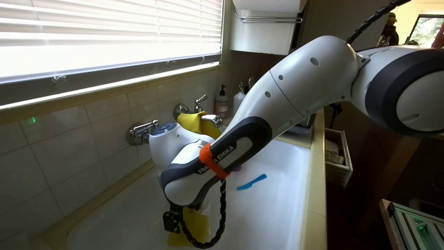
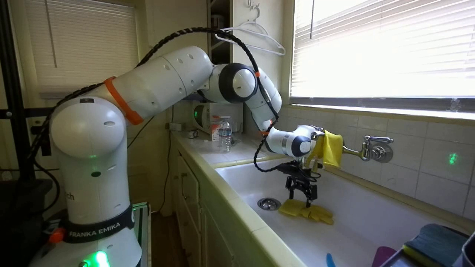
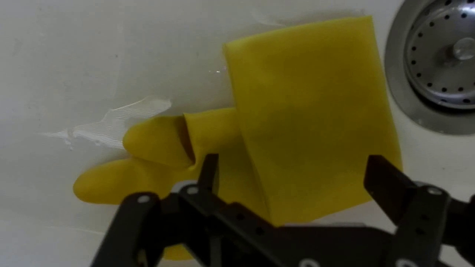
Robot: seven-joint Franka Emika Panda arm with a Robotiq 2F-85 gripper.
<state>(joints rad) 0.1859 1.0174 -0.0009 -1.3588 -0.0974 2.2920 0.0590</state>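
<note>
A yellow rubber glove (image 3: 315, 104) lies flat on the sink floor, its cuff folded over and its fingers toward the left of the wrist view. It also shows in both exterior views (image 2: 322, 214) (image 1: 199, 222). My gripper (image 3: 293, 159) points down over this glove with its two fingers wide apart and nothing between them. In an exterior view the fingertips (image 2: 300, 202) are at or just above the glove; whether they touch it I cannot tell. The arm hides the fingers in an exterior view. Another yellow glove (image 2: 333, 148) hangs over the faucet (image 2: 354, 151), close beside the wrist.
A metal drain (image 3: 441, 70) is beside the glove's cuff. A blue knife (image 1: 252, 182) and a purple item (image 2: 384, 256) lie in the white sink (image 1: 270, 222). Faucet handles (image 1: 142, 132) stick out from the tiled wall. A dish rack with a blue-grey cloth (image 2: 438, 241) stands at the sink's end.
</note>
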